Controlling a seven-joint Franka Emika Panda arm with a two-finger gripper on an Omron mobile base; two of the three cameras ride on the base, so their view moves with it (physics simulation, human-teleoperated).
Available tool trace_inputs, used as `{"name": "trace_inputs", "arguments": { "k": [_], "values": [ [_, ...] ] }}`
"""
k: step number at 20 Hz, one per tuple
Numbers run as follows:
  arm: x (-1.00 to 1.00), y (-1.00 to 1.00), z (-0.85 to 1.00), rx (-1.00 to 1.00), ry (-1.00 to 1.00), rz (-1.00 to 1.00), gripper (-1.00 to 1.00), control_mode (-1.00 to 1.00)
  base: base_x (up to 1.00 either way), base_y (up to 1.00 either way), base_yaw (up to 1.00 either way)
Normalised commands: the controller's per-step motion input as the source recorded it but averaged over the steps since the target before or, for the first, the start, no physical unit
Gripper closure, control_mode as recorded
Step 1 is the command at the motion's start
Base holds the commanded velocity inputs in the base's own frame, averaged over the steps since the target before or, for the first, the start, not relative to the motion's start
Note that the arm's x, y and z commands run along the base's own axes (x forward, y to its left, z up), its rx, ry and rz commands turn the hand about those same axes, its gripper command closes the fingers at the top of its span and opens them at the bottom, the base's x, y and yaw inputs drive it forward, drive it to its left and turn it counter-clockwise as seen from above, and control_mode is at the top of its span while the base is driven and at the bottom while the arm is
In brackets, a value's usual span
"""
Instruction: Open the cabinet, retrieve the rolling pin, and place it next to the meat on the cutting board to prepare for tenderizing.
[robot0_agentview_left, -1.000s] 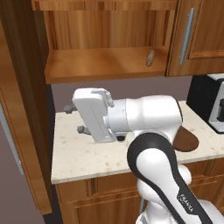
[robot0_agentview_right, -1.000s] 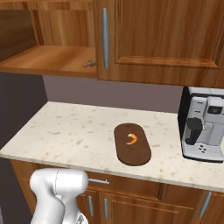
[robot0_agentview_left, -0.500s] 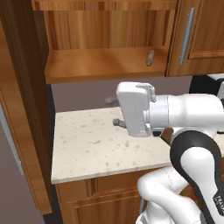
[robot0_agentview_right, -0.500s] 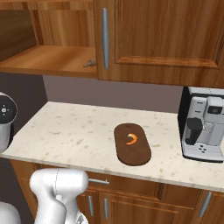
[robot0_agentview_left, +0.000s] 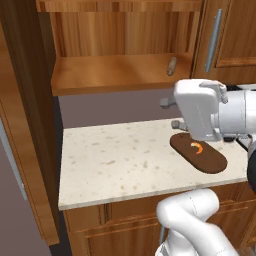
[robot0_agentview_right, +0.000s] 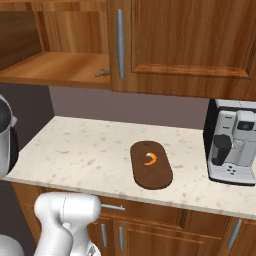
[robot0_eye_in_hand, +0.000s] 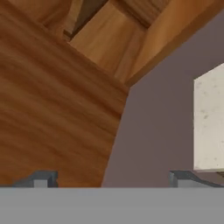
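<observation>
A: What did the left base view show?

B: The cabinet (robot0_agentview_left: 120, 75) stood open, its door (robot0_agentview_left: 22, 115) swung far out along the left edge. The rolling pin (robot0_agentview_left: 171, 65) lay on the wooden shelf at the right end, close to the neighbouring closed cabinet (robot0_agentview_left: 227, 45). On the countertop (robot0_agentview_left: 115, 160) below, the cutting board (robot0_agentview_left: 198, 152) lay flat with the meat (robot0_agentview_left: 198, 148) on top. The arm's white hand (robot0_agentview_left: 200, 110) hung in front of the board's far end, above the counter; the grey fingertips showed to its left.

A: And from the right base view?

B: The rolling pin (robot0_agentview_right: 102, 73) showed as a small tan piece at the shelf's right end, just left of the silver bar handle (robot0_agentview_right: 120, 43). The cutting board (robot0_agentview_right: 151, 164) lay mid-counter with the meat (robot0_agentview_right: 149, 158) near its far half. A coffee machine (robot0_agentview_right: 235, 142) stood on the counter, well apart to the right.

A: The hand view?

B: The gripper (robot0_eye_in_hand: 114, 178) had its jaws spread wide, released, nothing between them. Beyond them were the wood of the cabinet (robot0_eye_in_hand: 57, 100), the grey wall and a corner of the countertop (robot0_eye_in_hand: 210, 118).
</observation>
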Motion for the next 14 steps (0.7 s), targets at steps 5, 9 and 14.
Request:
{"name": "trace_inputs", "arguments": {
  "k": [5,9,14],
  "values": [
    [-0.4,-0.88,0.42,-0.26,-0.02,-0.15,-1.0,-1.0,0.0,0.0,0.0],
    [-0.09,-1.0,0.24,-0.24,0.0,-0.17,-1.0,-1.0,0.0,0.0,0.0],
    [0.01,-0.97,0.07,-0.23,0.0,-0.16,-1.0,-1.0,0.0,0.0,0.0]
  ]
}}
